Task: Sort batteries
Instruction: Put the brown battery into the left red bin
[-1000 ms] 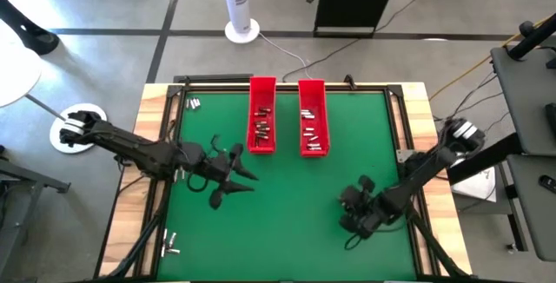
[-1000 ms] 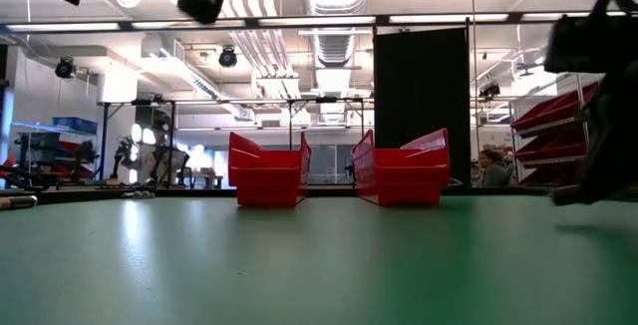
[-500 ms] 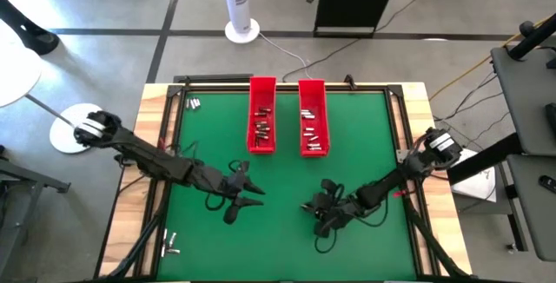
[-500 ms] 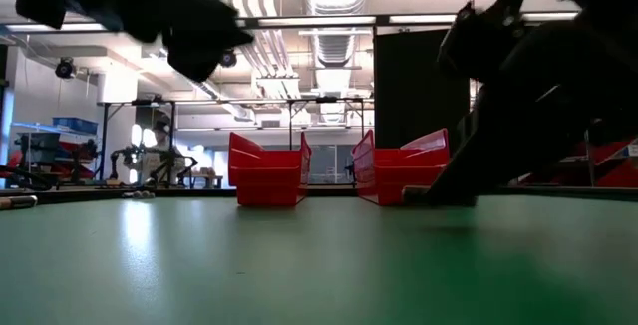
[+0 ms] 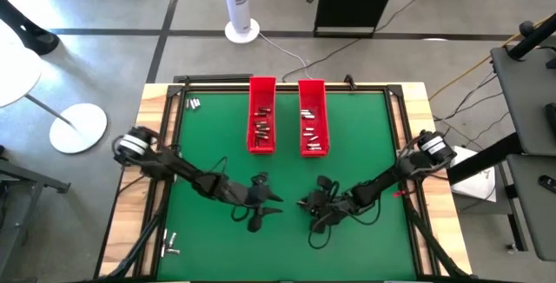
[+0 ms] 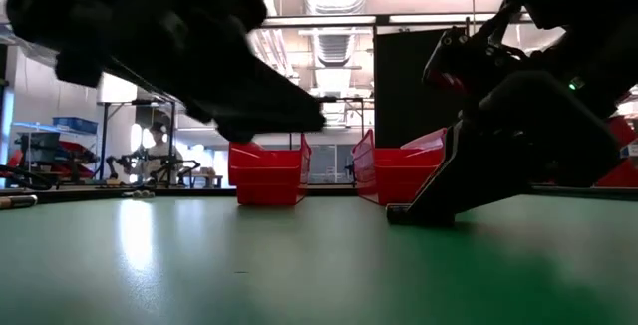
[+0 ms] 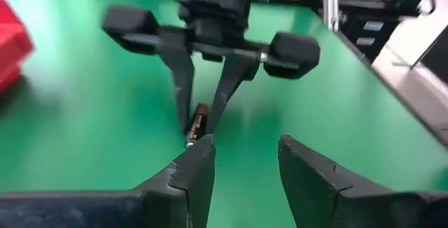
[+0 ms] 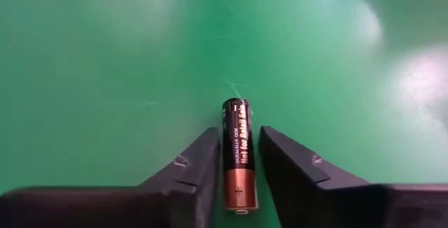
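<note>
A dark battery with a copper end (image 8: pixel 237 154) lies flat on the green mat, lengthwise between the fingers of my right gripper (image 8: pixel 236 179), which stand open on either side of it with narrow gaps. The same battery (image 7: pixel 195 124) shows in the left wrist view, under the right gripper (image 7: pixel 201 122). My left gripper (image 7: pixel 245 165) is open and empty. It hovers just left of the right gripper and points at it. In the high view the left gripper (image 5: pixel 271 203) and the right gripper (image 5: pixel 304 205) face each other at the mat's near middle.
Two long red trays (image 5: pixel 262 92) (image 5: pixel 313 92) holding several batteries stand at the far middle. Loose batteries lie at the far left corner (image 5: pixel 193 102) and by the near left edge (image 5: pixel 170 246). A raised frame (image 5: pixel 174 118) borders the mat.
My left gripper has come down and moved toward the table's right and near edge, closing in on the right gripper. My right gripper has swung from the near right toward the table's middle, tipped its fingers down to the mat, and then nearly stopped.
</note>
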You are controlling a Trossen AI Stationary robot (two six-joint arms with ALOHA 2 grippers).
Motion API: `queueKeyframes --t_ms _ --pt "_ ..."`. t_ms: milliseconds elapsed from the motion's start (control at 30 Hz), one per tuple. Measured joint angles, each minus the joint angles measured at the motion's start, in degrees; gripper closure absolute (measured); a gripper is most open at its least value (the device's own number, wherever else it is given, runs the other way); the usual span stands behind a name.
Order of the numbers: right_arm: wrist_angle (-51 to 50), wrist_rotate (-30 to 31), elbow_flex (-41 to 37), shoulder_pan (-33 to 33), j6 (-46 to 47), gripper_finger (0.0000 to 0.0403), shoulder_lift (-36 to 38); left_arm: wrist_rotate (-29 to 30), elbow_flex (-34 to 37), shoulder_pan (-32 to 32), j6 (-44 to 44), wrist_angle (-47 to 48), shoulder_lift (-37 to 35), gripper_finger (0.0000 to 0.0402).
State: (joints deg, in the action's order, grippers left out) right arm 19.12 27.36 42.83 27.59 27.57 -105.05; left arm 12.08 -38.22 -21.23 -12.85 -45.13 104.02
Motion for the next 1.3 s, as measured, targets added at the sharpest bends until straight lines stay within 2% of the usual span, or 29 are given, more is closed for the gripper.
queueKeyframes --t_ms 133,300,467,633,767,867,1067,1300 --pt "-1.3 -0.4 0.0 0.0 -1.6 0.0271 1.3 0.2 -6.2 0.0 0.1 0.8 7.4 0.0244" --pt "-6.6 -0.8 -0.1 2.7 -1.2 0.0229 6.7 4.0 -13.4 0.1 1.0 7.2 13.6 0.0222" --pt "-11.3 4.4 -0.2 7.7 0.7 0.0197 13.1 4.9 -16.8 0.4 4.2 7.8 14.9 0.0212" --pt "-14.1 9.2 -0.1 11.2 4.1 0.0178 15.9 4.8 -17.1 2.1 5.3 9.6 14.3 0.0208" --pt "-13.9 10.4 -0.2 12.3 6.0 0.0174 15.2 -0.3 -17.3 4.8 4.6 7.8 16.1 0.0208" --pt "-14.5 11.6 -0.5 12.6 6.9 0.0178 14.1 -5.7 -19.6 6.2 4.4 7.5 19.6 0.0212" --pt "-14.7 11.7 -0.7 12.7 9.2 0.0181 12.2 -6.2 -25.0 6.1 5.5 8.9 25.2 0.0231" --pt "-16.2 11.7 -0.8 12.7 9.0 0.0181 12.5 -7.7 -25.3 6.5 5.1 15.1 24.9 0.0289"
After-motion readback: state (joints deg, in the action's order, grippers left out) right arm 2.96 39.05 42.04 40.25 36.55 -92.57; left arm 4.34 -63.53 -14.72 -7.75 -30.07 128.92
